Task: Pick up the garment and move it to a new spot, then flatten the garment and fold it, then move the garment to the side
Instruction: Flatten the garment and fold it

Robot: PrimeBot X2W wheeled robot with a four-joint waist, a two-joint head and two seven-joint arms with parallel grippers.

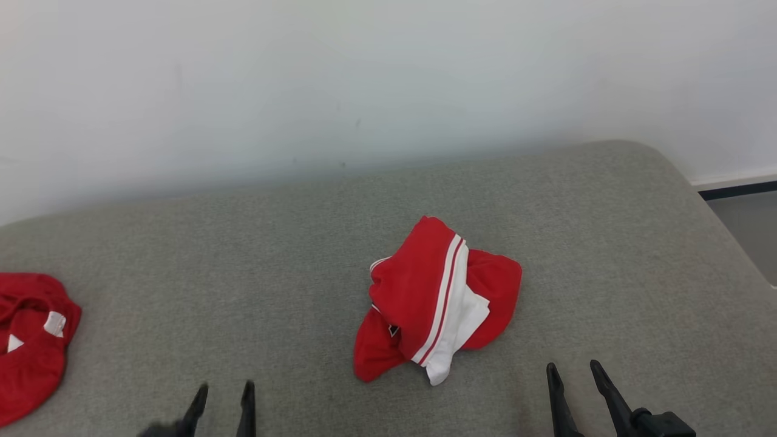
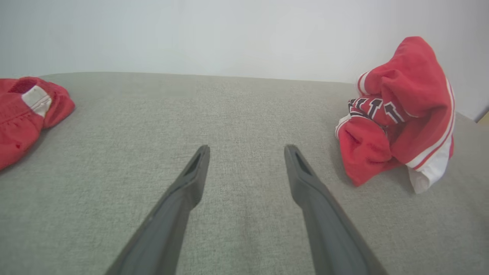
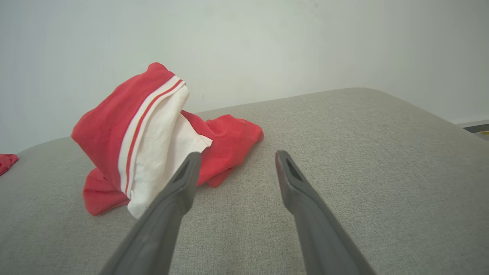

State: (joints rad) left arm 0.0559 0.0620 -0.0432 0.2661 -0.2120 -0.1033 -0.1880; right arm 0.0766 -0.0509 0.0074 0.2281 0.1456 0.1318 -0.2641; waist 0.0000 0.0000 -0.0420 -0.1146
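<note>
The left claw and right claw stand wide open and empty, near the crumpled red-and-white garment heaped mid-bench, which is probably light, limp and best pinched at its raised striped fold.

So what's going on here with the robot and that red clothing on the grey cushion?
A two-armed robot faces a crumpled red-and-white garment heaped in the middle of a grey cushioned surface. Its left gripper and right gripper are both open and empty, on the near side of the heap, not touching it. A second red garment lies off to the robot's left. The garment has not yet been picked up.
</note>
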